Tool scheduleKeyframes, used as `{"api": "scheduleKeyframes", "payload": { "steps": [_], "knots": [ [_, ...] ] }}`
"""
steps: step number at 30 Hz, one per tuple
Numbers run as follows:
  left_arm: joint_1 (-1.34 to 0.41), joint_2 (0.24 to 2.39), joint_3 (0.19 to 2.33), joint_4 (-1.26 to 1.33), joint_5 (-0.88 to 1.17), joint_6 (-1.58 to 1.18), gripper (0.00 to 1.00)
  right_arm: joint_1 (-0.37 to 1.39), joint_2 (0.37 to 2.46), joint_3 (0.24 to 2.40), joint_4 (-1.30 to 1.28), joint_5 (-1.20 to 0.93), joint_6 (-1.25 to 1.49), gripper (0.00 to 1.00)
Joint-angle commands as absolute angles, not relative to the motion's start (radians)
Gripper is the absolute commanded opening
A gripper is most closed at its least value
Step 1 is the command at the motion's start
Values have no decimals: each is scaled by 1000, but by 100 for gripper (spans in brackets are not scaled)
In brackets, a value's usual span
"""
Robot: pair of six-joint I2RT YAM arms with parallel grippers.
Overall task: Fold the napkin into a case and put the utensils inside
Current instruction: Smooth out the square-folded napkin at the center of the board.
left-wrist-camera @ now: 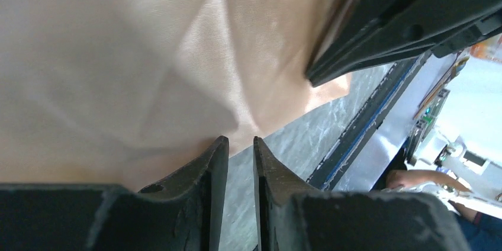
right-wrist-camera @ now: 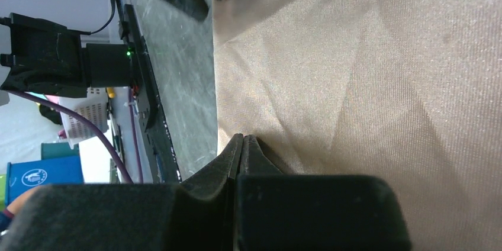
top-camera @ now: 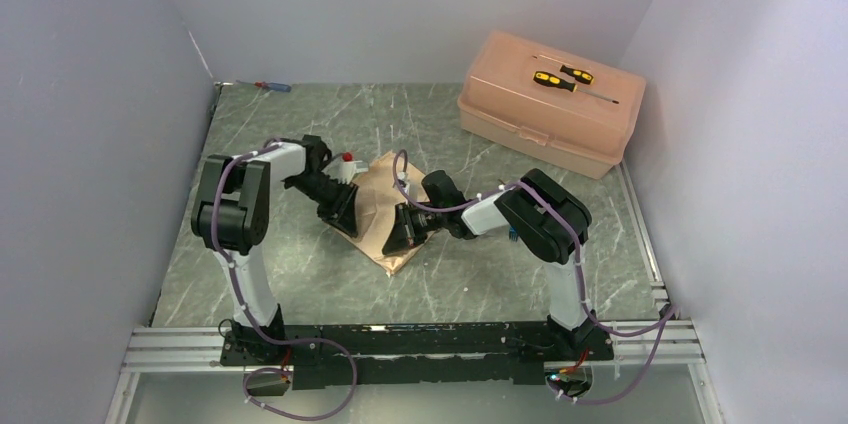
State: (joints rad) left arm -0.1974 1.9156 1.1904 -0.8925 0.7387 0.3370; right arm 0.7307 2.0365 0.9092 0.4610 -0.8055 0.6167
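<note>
Right gripper (right-wrist-camera: 243,140) closed on napkin (right-wrist-camera: 355,85), grey marbled table (right-wrist-camera: 183,85).

One napkin (top-camera: 380,206), one box (top-camera: 530,116), three screwdrivers (top-camera: 553,81)

Soft, even light falls from above in the top view: the walls (top-camera: 420,4) read bright and slightly bluish, the desk (top-camera: 330,274) carries a dull sheen, and the arms throw only short, faint shadows. Both wrist views are very close. The napkin (left-wrist-camera: 136,55) glares pale along its satin creases and looks soft, while the left gripper (left-wrist-camera: 241,144) is dark and blurred and the room at right is blown out. The right wrist view shows the weave crisply, the right gripper (right-wrist-camera: 243,140) nearly black
</note>
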Motion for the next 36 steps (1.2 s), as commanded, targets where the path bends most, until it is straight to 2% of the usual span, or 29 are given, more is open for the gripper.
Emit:
{"api": "scheduleKeyframes", "payload": {
  "steps": [1,11,19,23,26,28,32,36],
  "knots": [
    [-110,1925,1227,-896,788,382,27,721,2077,876,412,-719,586,0],
    [94,2061,1313,-866,683,421,24,721,2080,876,413,-723,593,0],
    [106,2000,1297,-814,670,403,24,719,2016,913,356,-728,576,0],
    [102,1963,1297,-817,705,383,25,682,1929,1011,268,-725,546,19],
    [103,1933,1308,-829,724,371,26,631,1883,1173,137,-689,463,38],
    [103,1908,1316,-839,735,365,29,595,1886,1303,28,-633,377,47],
    [104,1864,1318,-847,711,379,37,553,1989,1554,-192,-463,168,60],
    [104,1860,1310,-839,669,391,39,543,2161,1780,-303,-420,73,62]
  ]
}}
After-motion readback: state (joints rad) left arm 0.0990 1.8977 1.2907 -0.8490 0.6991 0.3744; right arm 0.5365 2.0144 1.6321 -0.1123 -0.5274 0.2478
